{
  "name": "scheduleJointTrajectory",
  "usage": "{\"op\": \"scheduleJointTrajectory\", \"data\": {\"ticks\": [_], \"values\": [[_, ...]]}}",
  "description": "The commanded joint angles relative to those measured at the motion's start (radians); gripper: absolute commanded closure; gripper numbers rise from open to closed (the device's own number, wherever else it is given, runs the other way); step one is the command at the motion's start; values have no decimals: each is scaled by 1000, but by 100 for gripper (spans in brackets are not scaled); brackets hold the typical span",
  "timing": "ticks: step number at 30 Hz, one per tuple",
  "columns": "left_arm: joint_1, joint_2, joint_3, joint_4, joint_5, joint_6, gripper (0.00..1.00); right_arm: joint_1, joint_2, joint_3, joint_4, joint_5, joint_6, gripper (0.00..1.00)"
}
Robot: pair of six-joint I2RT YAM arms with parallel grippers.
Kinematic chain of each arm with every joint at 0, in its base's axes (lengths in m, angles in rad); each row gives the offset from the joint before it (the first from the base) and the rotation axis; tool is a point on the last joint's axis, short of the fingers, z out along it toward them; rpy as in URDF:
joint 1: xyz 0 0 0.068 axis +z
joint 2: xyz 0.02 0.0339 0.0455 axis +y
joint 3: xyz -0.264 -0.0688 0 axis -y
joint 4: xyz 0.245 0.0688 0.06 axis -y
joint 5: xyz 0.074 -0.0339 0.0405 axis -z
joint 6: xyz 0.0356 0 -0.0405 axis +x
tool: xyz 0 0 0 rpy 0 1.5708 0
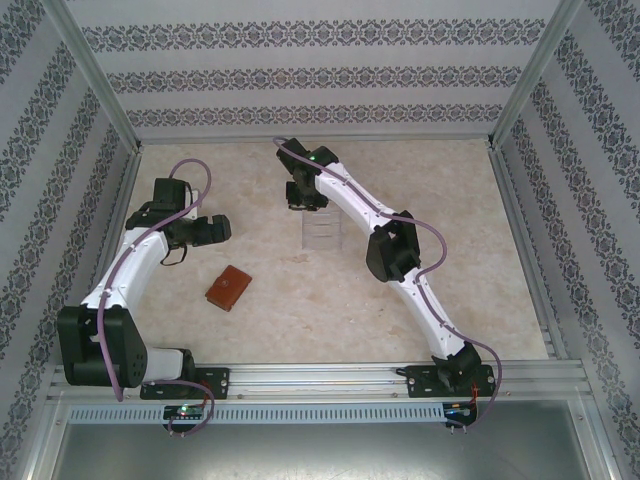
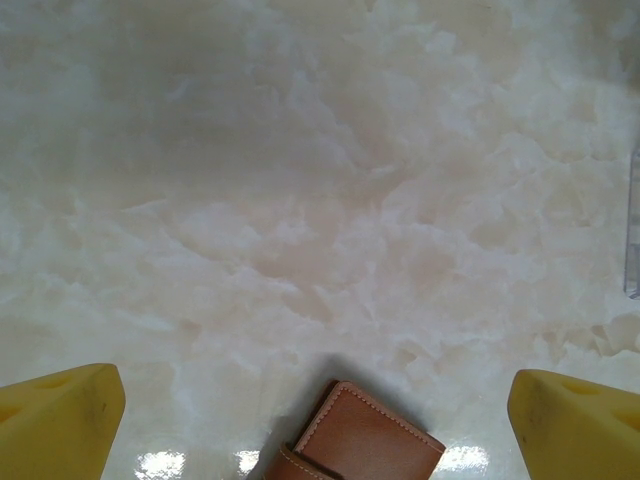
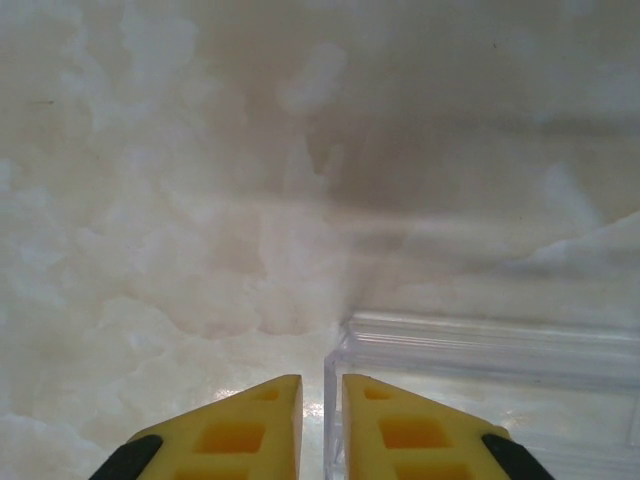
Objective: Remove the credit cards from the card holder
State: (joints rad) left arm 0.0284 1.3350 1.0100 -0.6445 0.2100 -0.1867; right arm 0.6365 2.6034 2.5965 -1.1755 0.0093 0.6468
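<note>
The card holder [image 1: 229, 288] is a reddish-brown leather wallet lying shut on the marble table, left of centre. Its stitched corner [image 2: 365, 435] appears at the bottom of the left wrist view. The credit cards are hidden. My left gripper [image 1: 215, 230] hovers just beyond the holder, open wide [image 2: 315, 380], its yellow fingers [image 2: 60, 415] far apart and empty. My right gripper [image 1: 305, 200] is at the clear tray's far left corner. Its fingers [image 3: 250, 420] are slightly open on either side of the tray's thin wall.
The clear plastic tray [image 1: 322, 232] stands in the middle of the table, its rim [image 3: 480, 345] right of my right fingers and its edge [image 2: 632, 220] at the far right of the left wrist view. Patterned walls enclose the table on three sides.
</note>
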Motion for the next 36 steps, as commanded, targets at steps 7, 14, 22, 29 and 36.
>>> {"op": "scheduleJointTrajectory", "data": {"ticks": [7,14,22,29,36], "values": [[8,70,2,-58,60,-30,3,-6,-68,12,-9,-18,-37,75],[-1,84,-89,-12,158,-180,4,2,-182,-82,67,-101,-73,64],[-13,94,-198,24,231,-248,4,9,-326,-224,164,-190,-111,50],[-25,73,-272,36,247,-277,4,3,-446,-418,283,-252,-111,44],[-106,37,-286,1,242,-307,5,-13,-552,-602,373,-285,-107,43]]}}
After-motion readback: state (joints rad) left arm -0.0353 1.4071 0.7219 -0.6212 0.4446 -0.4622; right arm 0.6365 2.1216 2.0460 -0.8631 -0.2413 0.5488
